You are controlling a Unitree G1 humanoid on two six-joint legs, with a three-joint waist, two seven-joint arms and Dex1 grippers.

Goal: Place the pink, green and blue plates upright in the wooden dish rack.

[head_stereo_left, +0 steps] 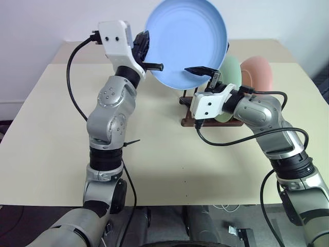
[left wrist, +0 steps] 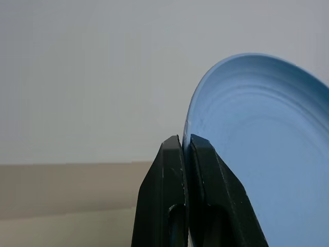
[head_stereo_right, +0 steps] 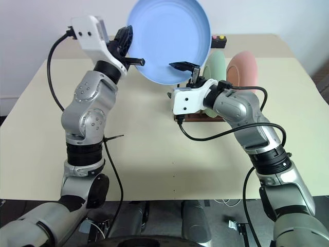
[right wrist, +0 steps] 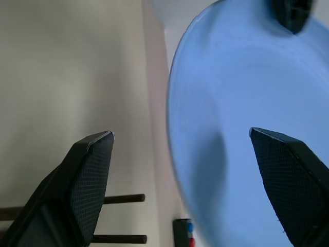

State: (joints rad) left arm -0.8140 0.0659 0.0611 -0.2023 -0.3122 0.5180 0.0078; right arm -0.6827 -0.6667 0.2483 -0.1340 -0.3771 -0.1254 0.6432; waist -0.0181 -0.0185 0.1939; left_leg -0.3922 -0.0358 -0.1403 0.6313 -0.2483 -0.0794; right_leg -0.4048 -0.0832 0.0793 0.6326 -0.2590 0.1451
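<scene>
Light blue round matte plate (head_stereo_left: 186,42) held high above the cream desk (head_stereo_left: 61,128), near its far edge, on edge, its face toward the camera, just left of the dark wooden peg rack (head_stereo_left: 187,121) already holding mint green plate (head_stereo_left: 232,69) and salmon pink plate (head_stereo_left: 259,72). Left gripper (head_stereo_left: 145,49) jaws clamped on its left rim. Right gripper (head_stereo_left: 203,71) jaws apart, straddling the lower right rim; nearer to the rack, probably the receiving arm.
</scene>
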